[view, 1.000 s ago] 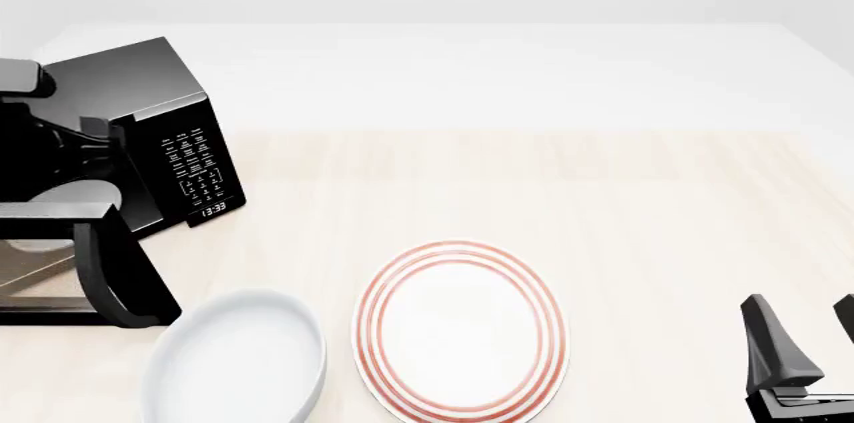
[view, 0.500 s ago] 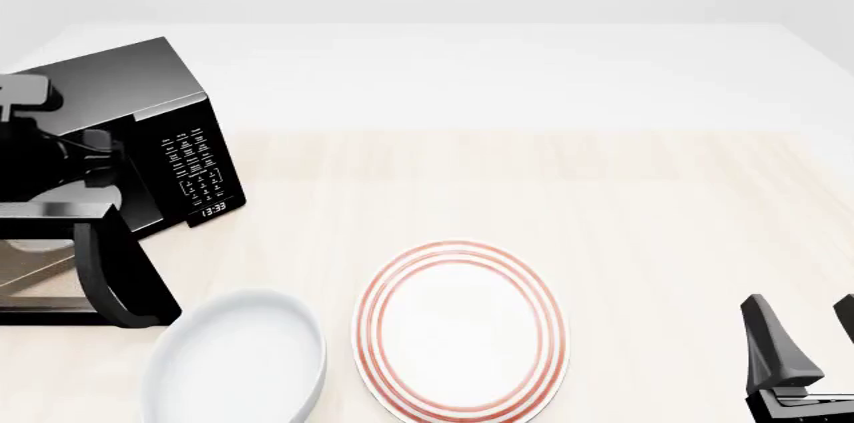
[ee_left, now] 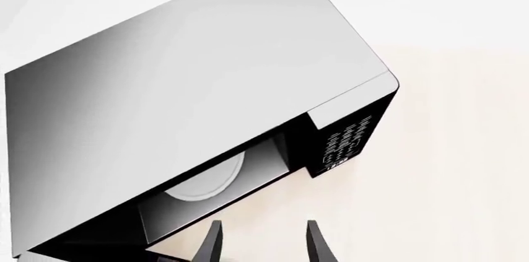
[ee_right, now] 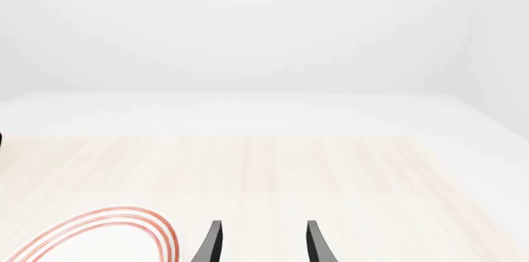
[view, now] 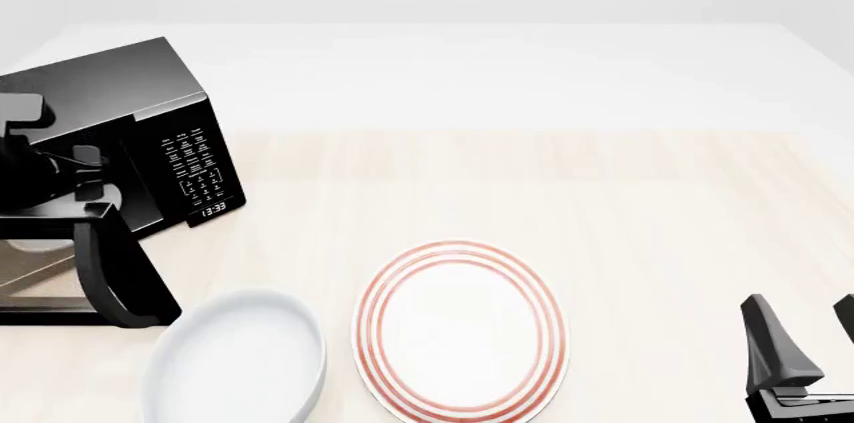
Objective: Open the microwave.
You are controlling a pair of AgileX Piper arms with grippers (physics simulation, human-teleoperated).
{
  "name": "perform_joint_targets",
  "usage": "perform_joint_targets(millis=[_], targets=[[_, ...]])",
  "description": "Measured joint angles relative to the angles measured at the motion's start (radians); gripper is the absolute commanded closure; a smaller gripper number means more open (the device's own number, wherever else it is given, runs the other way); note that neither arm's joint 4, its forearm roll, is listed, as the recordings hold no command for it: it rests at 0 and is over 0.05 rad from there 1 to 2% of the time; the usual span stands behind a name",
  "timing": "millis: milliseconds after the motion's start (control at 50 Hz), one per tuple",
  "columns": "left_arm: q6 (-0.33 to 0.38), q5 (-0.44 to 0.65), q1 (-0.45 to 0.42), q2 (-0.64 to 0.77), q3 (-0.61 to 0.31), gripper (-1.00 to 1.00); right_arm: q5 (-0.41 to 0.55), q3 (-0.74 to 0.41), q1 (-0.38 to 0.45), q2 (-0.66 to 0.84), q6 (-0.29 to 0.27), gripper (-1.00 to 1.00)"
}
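Observation:
The glossy black microwave (view: 147, 93) stands at the table's left. Its door (view: 114, 263) is swung wide open toward the camera, and its keypad (view: 194, 158) and clock face right. In the left wrist view the microwave (ee_left: 190, 95) is seen from above, with the open cavity and the pale turntable (ee_left: 207, 178) inside. My left gripper (ee_left: 262, 246) is open and empty, in the air clear of the microwave and touching nothing. The left arm (view: 40, 168) hangs in front of the cavity. My right gripper (view: 807, 348) is open and empty at the front right, and it also shows in the right wrist view (ee_right: 262, 246).
A white plate with red rings (view: 461, 328) lies at the front middle, and part of it shows in the right wrist view (ee_right: 108, 237). A white oval bowl (view: 240, 363) lies to its left, just right of the open door. Bare wood stretches to the right.
The left arm has drawn back and sunk a little in front of the microwave's cavity. The door stays open as before. The right arm has not moved.

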Motion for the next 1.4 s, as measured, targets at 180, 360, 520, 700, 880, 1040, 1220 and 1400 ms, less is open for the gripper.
perform_joint_targets(millis=[180, 360, 520, 700, 880, 1040, 1220, 1400], targets=[[0.002, -0.017, 0.011, 0.022, 0.005, -1.0, 0.0, 0.0, 0.0, 0.0, 0.0, -1.0], [0.003, -0.027, 0.017, 0.035, 0.012, -1.0, 0.0, 0.0, 0.0, 0.0, 0.0, -1.0], [0.002, -0.029, 0.017, 0.036, 0.016, -1.0, 0.0, 0.0, 0.0, 0.0, 0.0, -1.0], [0.003, -0.02, 0.012, 0.024, 0.022, -1.0, 0.0, 0.0, 0.0, 0.0, 0.0, -1.0], [0.007, -0.003, 0.014, 0.003, 0.029, -1.0, 0.0, 0.0, 0.0, 0.0, 0.0, -1.0], [0.012, 0.014, 0.016, -0.018, 0.032, -1.0, 0.0, 0.0, 0.0, 0.0, 0.0, -1.0], [0.012, 0.027, 0.02, -0.05, 0.048, -1.0, 0.0, 0.0, 0.0, 0.0, 0.0, -1.0], [0.004, 0.023, 0.028, -0.085, 0.08, -1.0, 0.0, 0.0, 0.0, 0.0, 0.0, -1.0]])
